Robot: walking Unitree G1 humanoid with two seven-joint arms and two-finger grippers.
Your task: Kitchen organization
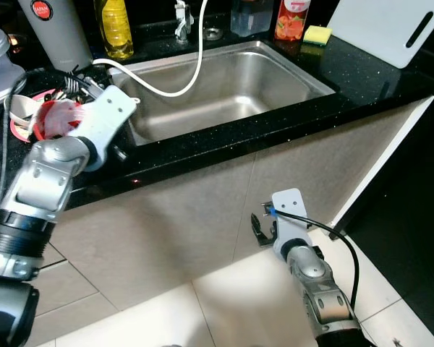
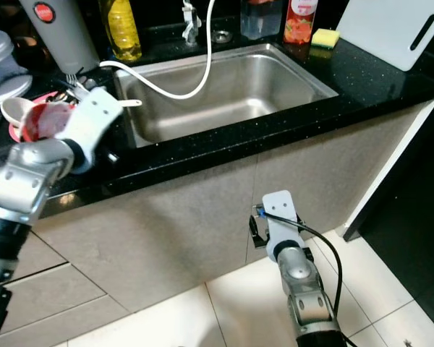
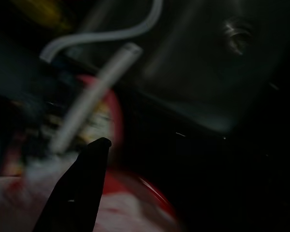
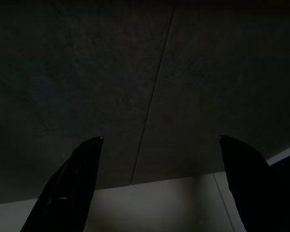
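Note:
On the black counter left of the sink, a red dish (image 1: 54,119) lies among a white cup (image 1: 22,107) and some cutlery (image 1: 76,83). My left gripper (image 1: 71,110) is right at this dish, its white wrist mount covering the tips. The left wrist view is blurred: one black finger (image 3: 82,183) lies over the red dish (image 3: 150,193), close to a white handle (image 3: 94,96). My right gripper (image 4: 159,140) hangs open and holds nothing, low in front of the cabinet face (image 1: 202,210).
The steel sink (image 1: 224,87) holds a white hose (image 1: 192,72). Behind it stand a yellow bottle (image 1: 114,27), a red bottle (image 1: 292,18) and a yellow sponge (image 1: 317,34). A white cutting board (image 1: 398,25) leans at the back right. A grey flask (image 1: 54,29) stands back left. White floor tiles (image 1: 224,303) lie below.

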